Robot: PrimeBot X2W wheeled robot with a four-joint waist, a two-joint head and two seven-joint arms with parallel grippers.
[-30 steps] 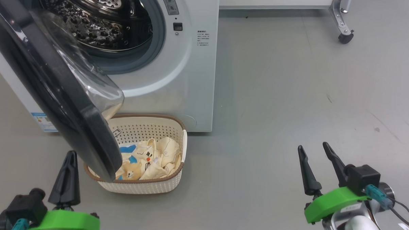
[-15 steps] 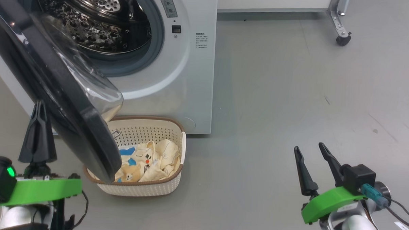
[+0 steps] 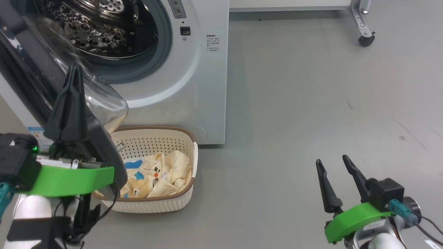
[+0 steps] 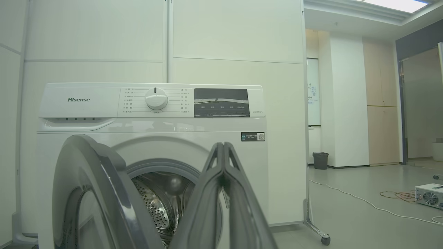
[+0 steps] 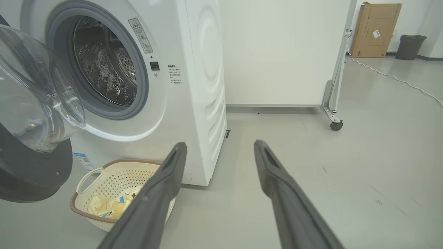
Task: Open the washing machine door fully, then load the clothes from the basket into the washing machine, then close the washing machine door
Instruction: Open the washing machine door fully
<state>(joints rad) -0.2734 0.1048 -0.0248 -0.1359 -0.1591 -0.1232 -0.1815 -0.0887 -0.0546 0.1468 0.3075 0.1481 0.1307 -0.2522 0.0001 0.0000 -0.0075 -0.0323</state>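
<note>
The white washing machine (image 3: 193, 83) stands at the upper left with its steel drum (image 3: 96, 24) showing. Its door (image 3: 10, 58) hangs partly open, swung out over the left end of the basket (image 3: 190, 164). The cream clothes (image 3: 157, 175) lie in a heap inside the basket. My left gripper (image 3: 75, 66) is shut and empty, raised in front of the door's outer edge; in the left wrist view this gripper (image 4: 223, 145) points at the machine's front beside the door (image 4: 104, 193). My right gripper (image 3: 331, 159) is open and empty, well above the floor, right of the basket (image 5: 104, 173).
A white panel on a castor (image 3: 366, 40) stands behind the machine to the right. A cable (image 5: 398, 81) runs across the floor near a cardboard box (image 5: 379, 29) and a bin (image 5: 410, 46). Bare grey floor lies between the basket and my right gripper.
My left gripper has risen and moved right, from low beside the door to in front of its rim. The head camera has shifted slightly. The right gripper holds its place.
</note>
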